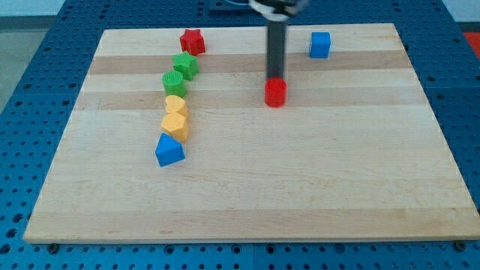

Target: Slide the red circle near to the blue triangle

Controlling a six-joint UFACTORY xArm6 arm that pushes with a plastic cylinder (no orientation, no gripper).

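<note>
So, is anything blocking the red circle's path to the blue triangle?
Nothing visible. My tip sits at the red circle's top edge; bare board lies between it and the blue triangle, with the yellow blocks just above the triangle.

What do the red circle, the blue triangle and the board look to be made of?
Red circle: likely plastic, solid colour, slightly glossy. Blue triangle: same look, faint sheen. Board: pale wood, visible grain and plank seams, matte. My tip is at the circle's top side.

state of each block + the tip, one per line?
my tip: at the top edge of the red circle, apparently touching
red circle: mid-board, apart from other blocks
blue triangle: bottom end of the left chain, just below the yellow blocks
yellow blocks: two, touching
green blocks: two, touching
red star: chain's top end
blue cube: alone, upper right
</note>
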